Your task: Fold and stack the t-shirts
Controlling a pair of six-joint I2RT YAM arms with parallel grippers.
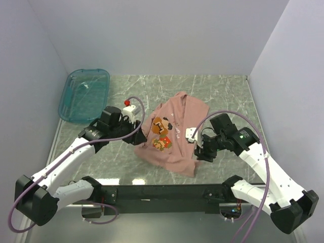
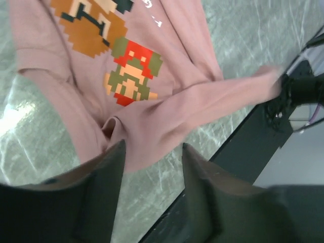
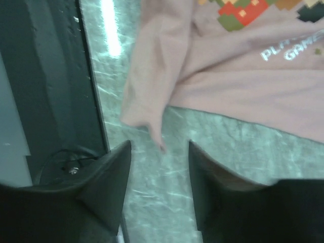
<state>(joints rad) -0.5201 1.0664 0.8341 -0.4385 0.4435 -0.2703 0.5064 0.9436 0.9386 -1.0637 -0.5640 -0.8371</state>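
Note:
The dusty-pink t-shirt (image 1: 174,132) lies crumpled on the marble table, pixel figure and white text facing up. It also shows in the left wrist view (image 2: 152,66) and the right wrist view (image 3: 243,86). My left gripper (image 1: 138,135) is open at the shirt's left edge; in its wrist view (image 2: 152,152) a fold of the shirt reaches just between the fingertips (image 2: 115,162), ungripped. My right gripper (image 1: 203,152) is open at the shirt's right edge; in its wrist view (image 3: 159,149) a drooping corner of cloth ends just at the tips, with bare table between the fingers (image 3: 196,157).
A translucent teal plastic bin (image 1: 84,94) stands at the back left. A black frame rail (image 1: 167,192) runs along the table's near edge, close to the shirt's lower hem. White walls close in the table on three sides.

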